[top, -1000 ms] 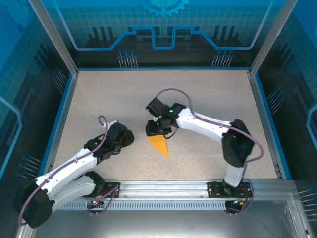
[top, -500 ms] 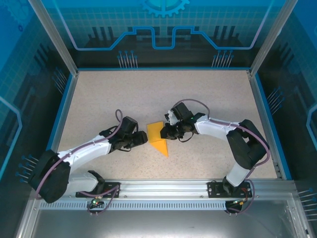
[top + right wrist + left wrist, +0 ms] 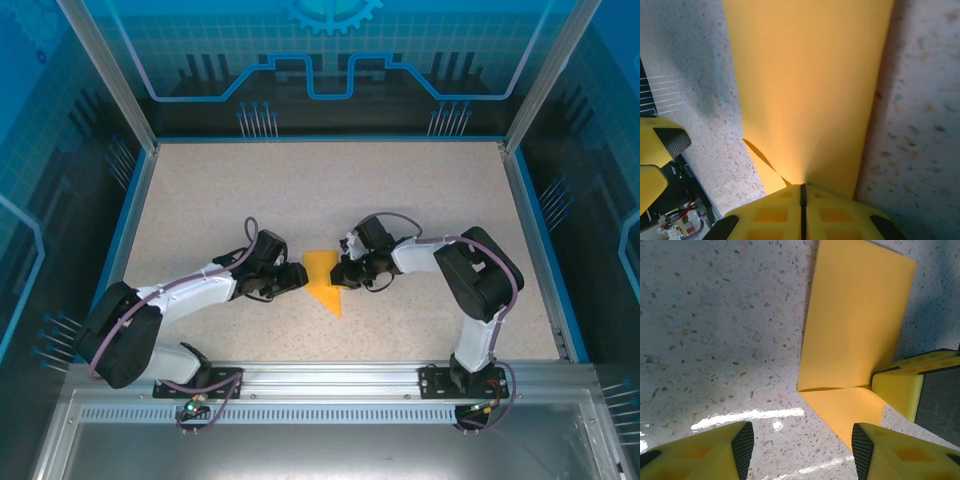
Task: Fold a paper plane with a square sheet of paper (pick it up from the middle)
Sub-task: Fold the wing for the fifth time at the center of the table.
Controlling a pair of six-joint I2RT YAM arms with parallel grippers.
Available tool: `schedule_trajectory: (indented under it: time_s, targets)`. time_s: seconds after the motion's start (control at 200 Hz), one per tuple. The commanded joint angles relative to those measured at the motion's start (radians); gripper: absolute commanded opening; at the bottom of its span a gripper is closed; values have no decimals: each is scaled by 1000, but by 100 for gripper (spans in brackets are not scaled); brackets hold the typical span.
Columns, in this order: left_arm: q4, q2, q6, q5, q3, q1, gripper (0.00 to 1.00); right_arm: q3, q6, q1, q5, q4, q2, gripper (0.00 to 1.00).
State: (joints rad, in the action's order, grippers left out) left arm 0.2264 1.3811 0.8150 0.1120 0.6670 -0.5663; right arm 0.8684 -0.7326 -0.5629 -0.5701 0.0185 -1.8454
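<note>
Lying on the table, the folded orange paper sheet ran far to near in the top view. The left tool sat just left of it, the right tool at its right edge. The left wrist view showed the left tool half open and empty, the sheet just ahead. The right wrist view alone showed the right tool pinched shut on the sheet's edge.

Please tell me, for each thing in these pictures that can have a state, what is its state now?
sheet of paper: partly folded, with a pointed end toward the arm bases; on the table, one edge pinched.
left pincer: open, beside the sheet, holding nothing.
right pincer: shut on the sheet's edge.
</note>
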Motion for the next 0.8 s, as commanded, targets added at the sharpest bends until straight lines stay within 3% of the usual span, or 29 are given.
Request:
schedule_trajectory:
  time_s: [0.0, 0.44, 0.79]
  targets:
    - [-2, 18, 14, 31, 40, 6, 58, -35, -12, 28, -47, -57, -10, 10]
    - [-3, 42, 7, 37, 49, 7, 59, 5, 55, 21, -10, 115, 212, 20]
    - [-2, 61, 6, 47, 70, 6, 59, 31, 61, -16, -9, 103, 128, 16]
